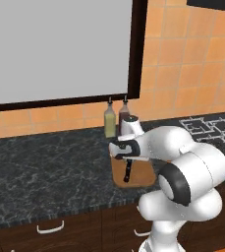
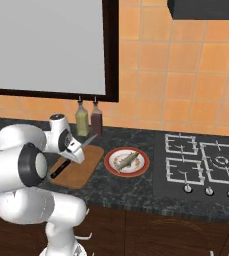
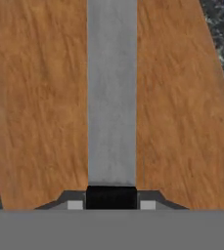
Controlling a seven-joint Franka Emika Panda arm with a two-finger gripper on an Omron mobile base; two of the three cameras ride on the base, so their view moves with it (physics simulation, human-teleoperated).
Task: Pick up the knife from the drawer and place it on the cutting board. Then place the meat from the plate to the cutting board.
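Claw (image 3: 111, 199): closed on the knife (image 3: 111, 97) at the black handle.
Knife: blade runs ahead of the claw, over the cutting board (image 3: 40, 97).
Meat (image 2: 125, 160): on the plate (image 2: 126, 171), right of the claw, beside the board on the worktop (image 1: 45, 167).

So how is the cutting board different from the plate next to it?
The cutting board is a brown wooden rectangle; the plate is round with a red-brown rim and pale centre. The board has the knife over it, while the plate holds the meat. Both lie flat on the black marbled counter.
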